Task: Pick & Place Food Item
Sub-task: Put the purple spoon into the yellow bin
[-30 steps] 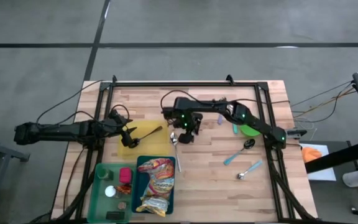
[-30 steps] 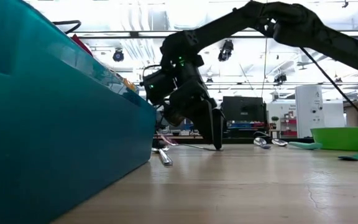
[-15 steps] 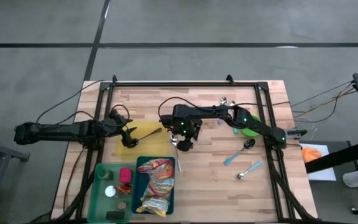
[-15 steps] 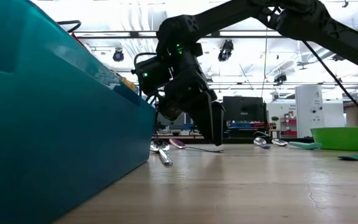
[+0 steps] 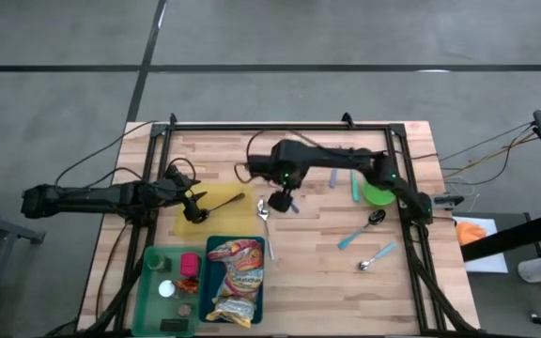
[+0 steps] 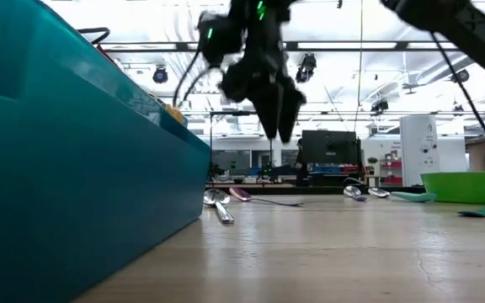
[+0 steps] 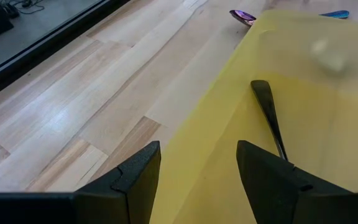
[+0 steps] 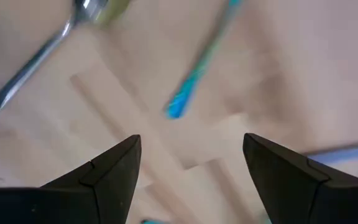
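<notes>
Fingers of the right gripper (image 5: 285, 197) spread empty at frame centre; left gripper (image 7: 197, 180) gapes over the yellow plate (image 5: 216, 205). Snack bag (image 5: 236, 279) lies in the teal bin (image 5: 208, 274), lower left. Risk: snagging the silver spoon (image 5: 263, 210).

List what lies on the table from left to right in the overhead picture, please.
Left claw → yellow mat → right claw → green bowl
</notes>
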Controlling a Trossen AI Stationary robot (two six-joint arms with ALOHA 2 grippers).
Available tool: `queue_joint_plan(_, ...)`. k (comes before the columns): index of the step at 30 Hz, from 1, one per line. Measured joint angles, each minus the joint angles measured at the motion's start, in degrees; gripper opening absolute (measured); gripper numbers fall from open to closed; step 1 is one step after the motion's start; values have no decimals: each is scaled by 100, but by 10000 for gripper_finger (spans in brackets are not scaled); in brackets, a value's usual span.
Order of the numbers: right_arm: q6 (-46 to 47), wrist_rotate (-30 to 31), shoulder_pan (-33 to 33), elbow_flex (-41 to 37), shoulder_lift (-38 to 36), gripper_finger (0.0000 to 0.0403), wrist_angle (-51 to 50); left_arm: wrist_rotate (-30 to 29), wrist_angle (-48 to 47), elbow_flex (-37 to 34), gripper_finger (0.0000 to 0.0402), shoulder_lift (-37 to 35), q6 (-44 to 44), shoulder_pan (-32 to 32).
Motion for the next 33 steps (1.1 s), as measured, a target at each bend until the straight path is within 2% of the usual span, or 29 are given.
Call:
queue_joint_plan(6,419,1846,160,-119,-1014,281,451,0,7,0,211,0,0,0)
queue_joint_plan(10,380,2321,359,-646,-1807,281,1311,0,9,0,211,0,0,2)
queue_joint_plan(14,331,2475,504,-1631,-2710,281,2251,0,12,0,211,0,0,0)
queue_joint_plan(20,480,3682,727,-3601,-4176,281,3827,0,12,0,212,0,0,1)
queue_joint_plan(25,336,3776,851,-5367,-5325,281,5603,0,12,0,212,0,0,0)
queue_joint_plan(33,-102,3493,850,-7862,-7142,281,7493,0,12,0,212,0,0,0)
